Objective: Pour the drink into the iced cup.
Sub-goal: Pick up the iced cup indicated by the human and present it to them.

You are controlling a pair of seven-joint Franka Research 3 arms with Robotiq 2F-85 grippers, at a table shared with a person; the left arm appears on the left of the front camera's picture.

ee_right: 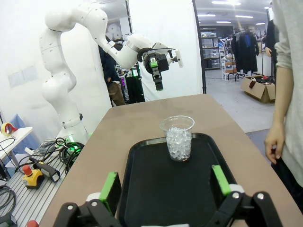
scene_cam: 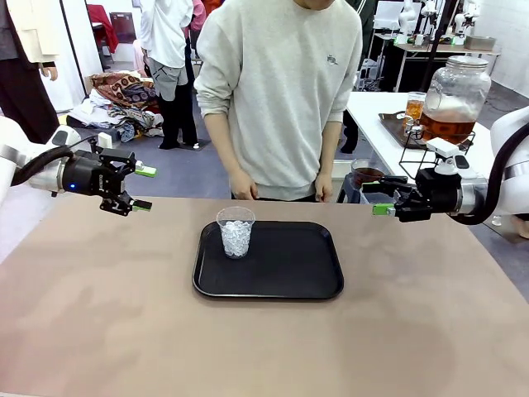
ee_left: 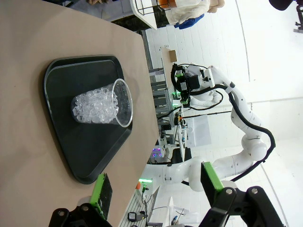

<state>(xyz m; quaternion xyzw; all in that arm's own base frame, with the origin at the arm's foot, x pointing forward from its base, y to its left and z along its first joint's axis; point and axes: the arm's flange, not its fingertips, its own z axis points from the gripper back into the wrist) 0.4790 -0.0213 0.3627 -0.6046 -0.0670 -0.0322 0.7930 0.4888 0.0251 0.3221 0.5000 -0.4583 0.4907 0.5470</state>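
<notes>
From the front, the cup of ice (scene_cam: 235, 231) stands upright in the far left part of a black tray (scene_cam: 281, 281) at the middle of the tabletop (scene_cam: 99, 314). The left tool (scene_cam: 144, 188) hangs above the left part of the tabletop's far edge and the right tool (scene_cam: 382, 195) above its right part. Both are spread wide and empty. The amber drink (scene_cam: 446, 126) sits in a glass dispenser jar (scene_cam: 455, 87) on a white side table beyond the far right corner. A person (scene_cam: 281, 91) stands at the far edge.

The left wrist view shows the left tool's green pads (ee_left: 99, 191) well apart, with the cup beyond them.

The right wrist view shows the right tool's pads (ee_right: 110, 187) wide apart over the tray's near edge.
</notes>
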